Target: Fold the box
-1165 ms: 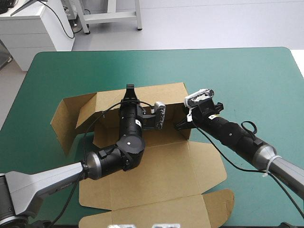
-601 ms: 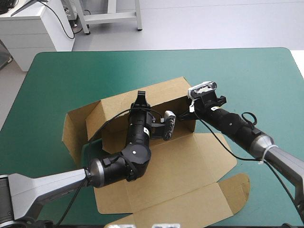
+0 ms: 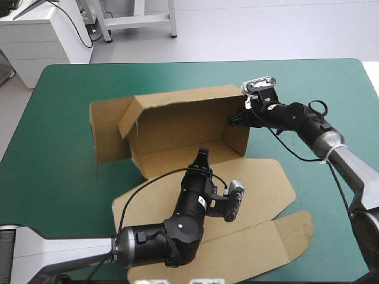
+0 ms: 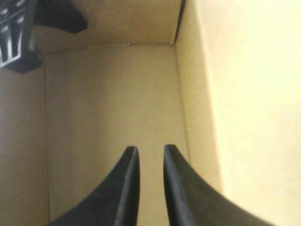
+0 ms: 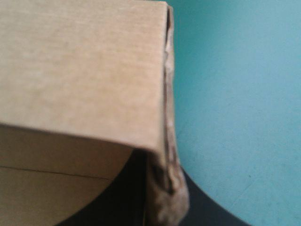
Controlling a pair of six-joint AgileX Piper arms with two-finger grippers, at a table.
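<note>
Right claw [image 3: 235, 120] clamps box [image 3: 177, 127] wall edge | left claw [image 3: 202, 155] at open front

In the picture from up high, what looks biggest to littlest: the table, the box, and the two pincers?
1. The table.
2. The box.
3. The left pincer and the right pincer: both small; the left is nearer the camera, so I won't rank them.

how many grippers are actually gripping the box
1. The right gripper is clamped on the far right corner of the box. The left gripper points at the floor inside it, holding nothing.
</note>
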